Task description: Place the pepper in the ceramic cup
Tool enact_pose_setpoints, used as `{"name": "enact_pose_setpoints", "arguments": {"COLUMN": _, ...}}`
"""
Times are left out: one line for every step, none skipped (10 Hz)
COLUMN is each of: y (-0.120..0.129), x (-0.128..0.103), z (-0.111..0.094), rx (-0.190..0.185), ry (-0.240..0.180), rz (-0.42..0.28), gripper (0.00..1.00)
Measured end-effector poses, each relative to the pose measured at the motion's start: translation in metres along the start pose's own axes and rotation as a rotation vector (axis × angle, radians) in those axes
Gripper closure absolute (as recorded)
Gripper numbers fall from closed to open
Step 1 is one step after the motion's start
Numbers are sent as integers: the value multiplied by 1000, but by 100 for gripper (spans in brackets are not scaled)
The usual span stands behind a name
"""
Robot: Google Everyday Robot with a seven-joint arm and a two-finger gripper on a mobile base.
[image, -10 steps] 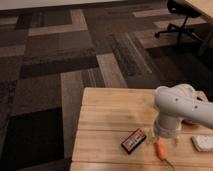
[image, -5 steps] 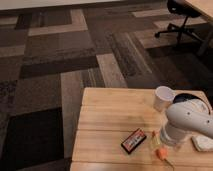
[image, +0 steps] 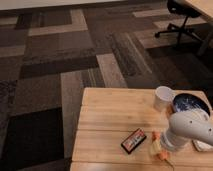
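The gripper (image: pixel 164 145) is held low over the table (image: pixel 110 112) top, right at the pepper (image: pixel 162 155), under the bulky white arm (image: pixel 192 127); whether it is spread, pressed together or pinching the pepper cannot be told, since the arm hides it; the pepper is seen down at the wood just right of the packet (image: pixel 133 140), and no lift off the table can be made out; the cup (image: pixel 163 97) is stood upright well behind, near the far edge, just left of the bowl (image: pixel 190 105); the step in hand is judged to be the grasp; a firm hold on the slim body is called for next, then a lift clear of the packet and a carry back over the cup's narrow mouth, the bowl being avoided.
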Motion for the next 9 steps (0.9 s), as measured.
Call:
{"name": "enact_pose_setpoints", "arguments": {"y": 1, "x": 1, "z": 2, "rx": -11, "ry": 4, "rz": 2, "gripper": 66}}
{"name": "enact_pose_setpoints", "arguments": {"y": 1, "x": 2, "z": 2, "rx": -22, "ry": 12, "rz": 8, "gripper": 74}}
{"name": "enact_pose_setpoints", "arguments": {"y": 3, "x": 4, "z": -1, "rx": -46, "ry": 32, "rz": 19, "gripper": 93}}
{"name": "enact_pose_setpoints", "arguments": {"y": -5, "x": 4, "z": -14, "rx": -30, "ry": 63, "rz": 50, "gripper": 100}}
{"name": "enact_pose_setpoints", "arguments": {"y": -12, "x": 0, "z": -33, "rx": 16, "ry": 101, "rz": 94, "gripper": 100}}
{"name": "enact_pose_setpoints", "arguments": {"y": -15, "x": -5, "z": -43, "rx": 42, "ry": 116, "rz": 109, "gripper": 100}}
{"name": "enact_pose_setpoints", "arguments": {"y": -15, "x": -23, "z": -67, "rx": 91, "ry": 134, "rz": 115, "gripper": 100}}
{"name": "enact_pose_setpoints", "arguments": {"y": -8, "x": -44, "z": -88, "rx": 103, "ry": 132, "rz": 101, "gripper": 100}}
{"name": "enact_pose_setpoints", "arguments": {"y": 3, "x": -66, "z": -107, "rx": 101, "ry": 113, "rz": 76, "gripper": 100}}
